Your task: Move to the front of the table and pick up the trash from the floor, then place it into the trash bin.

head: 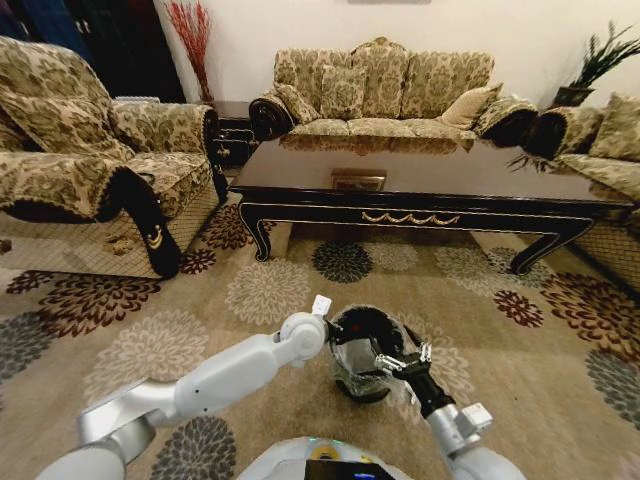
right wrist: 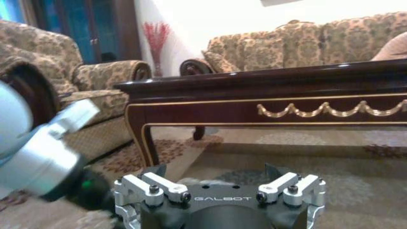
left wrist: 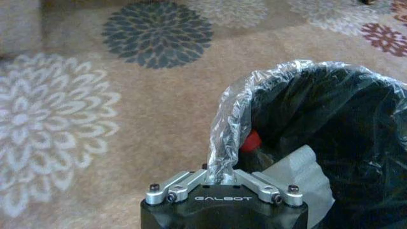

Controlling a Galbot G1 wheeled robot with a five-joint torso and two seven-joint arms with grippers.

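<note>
Left gripper point(left wrist: 222, 177) pinching trash bin point(left wrist: 356, 143) liner

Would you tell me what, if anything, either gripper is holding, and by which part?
The left gripper pinches the clear liner at the trash bin rim. The right gripper, over the bin, is open and holds nothing.

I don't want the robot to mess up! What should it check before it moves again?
1. Bin close in front of the robot: ok.
2. Left gripper shut on the plastic liner at the bin's rim: ok.
3. Right gripper open, by the bin: ok.
4. Scraps lying inside the bin: ok.
5. Right gripper empty: ok.
6. No trash left on the carpet: cannot tell.
</note>
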